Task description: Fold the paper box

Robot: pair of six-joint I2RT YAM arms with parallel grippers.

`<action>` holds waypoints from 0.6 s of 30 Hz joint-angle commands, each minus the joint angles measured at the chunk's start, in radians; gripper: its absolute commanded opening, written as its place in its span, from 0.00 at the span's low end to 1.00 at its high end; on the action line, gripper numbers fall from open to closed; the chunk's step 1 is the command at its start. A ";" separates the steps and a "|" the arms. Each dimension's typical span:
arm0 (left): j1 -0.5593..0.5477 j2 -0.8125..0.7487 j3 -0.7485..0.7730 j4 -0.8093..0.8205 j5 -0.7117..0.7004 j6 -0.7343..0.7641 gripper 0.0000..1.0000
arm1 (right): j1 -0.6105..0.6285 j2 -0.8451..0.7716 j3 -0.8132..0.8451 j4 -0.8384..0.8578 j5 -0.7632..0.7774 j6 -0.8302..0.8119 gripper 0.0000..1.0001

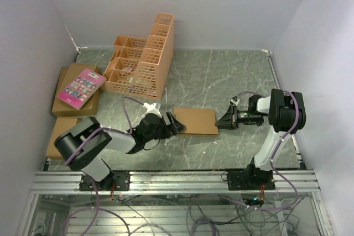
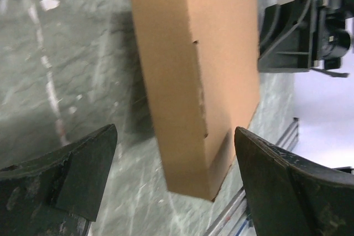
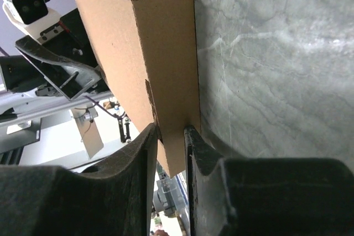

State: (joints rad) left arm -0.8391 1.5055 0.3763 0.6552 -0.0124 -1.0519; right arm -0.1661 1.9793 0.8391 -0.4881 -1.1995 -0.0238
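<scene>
Top external view: the paper box [image 1: 196, 121] lies flat on the green marbled table [image 1: 232, 75], about mid-table and towards the near side, between the two arms. It reads as a shallow brown rectangle, long side running left to right.

Right gripper [image 1: 222, 121] meets the box's right end. Right wrist view: right gripper [image 3: 171, 136] has its two dark fingers [image 3: 138, 158] pinched onto a thin cardboard wall at the box [image 3: 127, 53] corner, with board showing between them. Grasping the box.

Left gripper [image 1: 178, 125] sits at the box's left end. Left wrist view: left gripper [image 2: 177, 153] is released, jaws spread wide, the box [image 2: 210, 53] end just ahead of them. Neither finger [image 2: 88, 164] touches cardboard. A perforated crease runs along the box's side wall.

Far left: orange lattice crate [image 1: 141, 59]. Left edge: pink book [image 1: 81, 88] on top of brown cartons [image 1: 66, 106], well apart from the box.
</scene>
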 commanded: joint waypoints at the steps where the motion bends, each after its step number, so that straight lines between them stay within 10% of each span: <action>1: 0.007 0.104 -0.018 0.296 0.039 -0.059 0.98 | -0.015 0.035 0.003 0.018 0.114 -0.053 0.24; 10: 0.007 0.168 -0.040 0.467 0.051 -0.112 0.43 | -0.016 0.035 0.026 -0.042 0.062 -0.119 0.31; 18: 0.006 -0.034 -0.059 0.278 0.013 -0.031 0.27 | -0.061 -0.039 0.117 -0.238 -0.047 -0.359 0.62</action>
State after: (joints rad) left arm -0.8322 1.5913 0.3248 1.0233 0.0242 -1.1610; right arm -0.1848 1.9884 0.9192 -0.6399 -1.2396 -0.2230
